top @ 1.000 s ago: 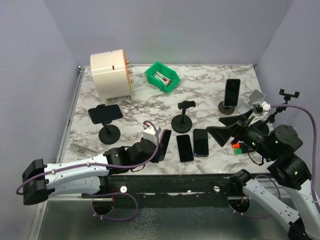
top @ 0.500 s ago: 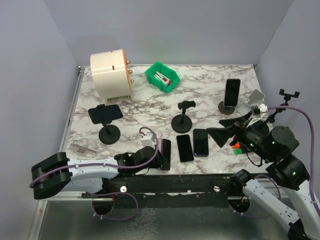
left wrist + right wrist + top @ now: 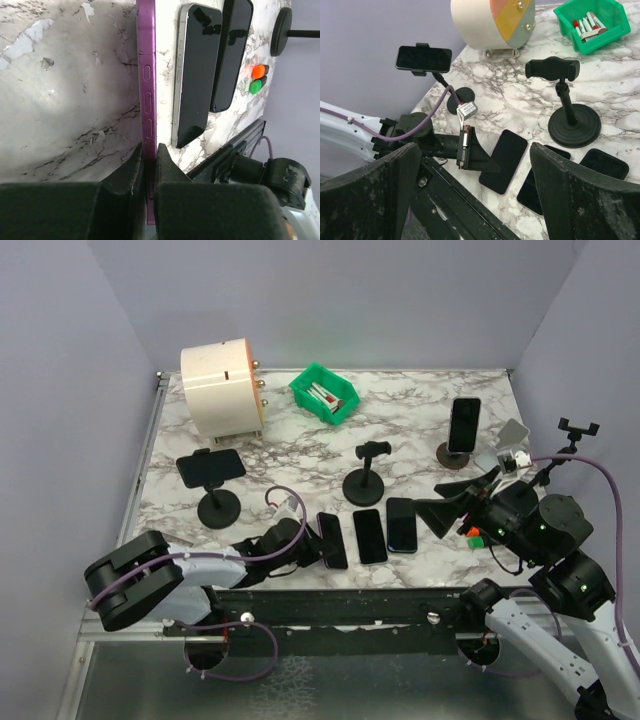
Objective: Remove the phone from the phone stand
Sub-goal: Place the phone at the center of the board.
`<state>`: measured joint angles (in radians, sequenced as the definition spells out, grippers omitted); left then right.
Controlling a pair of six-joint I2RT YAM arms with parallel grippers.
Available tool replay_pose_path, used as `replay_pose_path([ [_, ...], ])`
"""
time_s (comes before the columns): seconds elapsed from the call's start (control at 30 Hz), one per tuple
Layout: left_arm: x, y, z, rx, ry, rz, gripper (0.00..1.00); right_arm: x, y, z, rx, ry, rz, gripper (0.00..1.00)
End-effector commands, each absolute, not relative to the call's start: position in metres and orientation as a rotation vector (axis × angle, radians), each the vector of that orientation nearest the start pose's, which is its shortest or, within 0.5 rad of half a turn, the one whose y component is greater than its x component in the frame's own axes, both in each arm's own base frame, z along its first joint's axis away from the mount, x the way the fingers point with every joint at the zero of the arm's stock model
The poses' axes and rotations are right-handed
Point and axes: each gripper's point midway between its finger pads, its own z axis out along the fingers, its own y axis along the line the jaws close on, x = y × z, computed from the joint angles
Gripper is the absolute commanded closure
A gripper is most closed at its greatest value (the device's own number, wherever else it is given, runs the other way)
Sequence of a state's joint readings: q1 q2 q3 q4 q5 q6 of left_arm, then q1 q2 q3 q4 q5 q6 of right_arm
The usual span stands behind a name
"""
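**Left hand clamped on the purple phone, low by the table's near edge**

The left hand [image 3: 148, 150] is closed tight on the purple phone [image 3: 148, 75], one finger against each broad face. Only the left wrist view shows the three buttons along the phone's side edge. From above, the same phone shows a dark face, down at the table [image 3: 75, 100] and off any stand. No view settles whether it lies flat or tilted.

Just right of the hand, a silver-edged phone [image 3: 196, 75] and a dark phone [image 3: 232, 50] lie side by side, parallel to the held one. Past them to the right sit a red button [image 3: 258, 71] and a green button [image 3: 255, 86].

Farther right, the right hand [image 3: 445, 500] hangs with its fingers [image 3: 395, 190] spread wide, gripping nothing. Its camera looks back at the left hand from the other side. It does not take in the right stand, which the top view and the left wrist view show.

There are five phones: one held, two lying loose, two on stands. Three stands are on the table:
- The left stand [image 3: 218, 506], beyond and left of the hand, carries a crosswise phone [image 3: 211, 467].
- The middle stand [image 3: 366, 483] is beyond and slightly right of the hand.
- The right stand [image 3: 452, 454], well to the right, holds an upright phone [image 3: 463, 424].

At the far side, well beyond the hand, are one cream drum [image 3: 220, 388] and one green bin [image 3: 324, 393].
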<state>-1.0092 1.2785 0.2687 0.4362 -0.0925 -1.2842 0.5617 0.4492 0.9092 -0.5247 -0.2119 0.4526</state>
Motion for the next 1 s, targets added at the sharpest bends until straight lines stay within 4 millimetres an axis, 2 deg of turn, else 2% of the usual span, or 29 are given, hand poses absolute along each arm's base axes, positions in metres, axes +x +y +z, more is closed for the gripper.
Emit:
replay_pose_path([
  [0.0,0.159,-0.309,0.054,-0.417,2.376,-1.279,1.00,0.147,0.165,0.341,-0.279,1.683,0.982,0.05],
  [0.27,0.154,-0.323,0.038,-0.345,2.472,-1.300,1.00,0.147,0.161,0.341,-0.274,1.685,0.958,0.05],
  [0.5,0.154,-0.323,0.028,-0.315,2.507,-1.278,0.98,0.146,0.157,0.341,-0.271,1.688,0.938,0.05],
  [0.73,0.155,-0.317,0.024,-0.307,2.507,-1.256,0.66,0.148,0.158,0.336,-0.270,1.701,0.932,0.05],
  [0.83,0.156,-0.315,0.025,-0.304,2.498,-1.253,0.58,0.149,0.158,0.337,-0.269,1.701,0.931,0.05],
  [0.97,0.156,-0.313,0.026,-0.301,2.493,-1.249,0.53,0.150,0.158,0.337,-0.269,1.703,0.929,0.05],
])
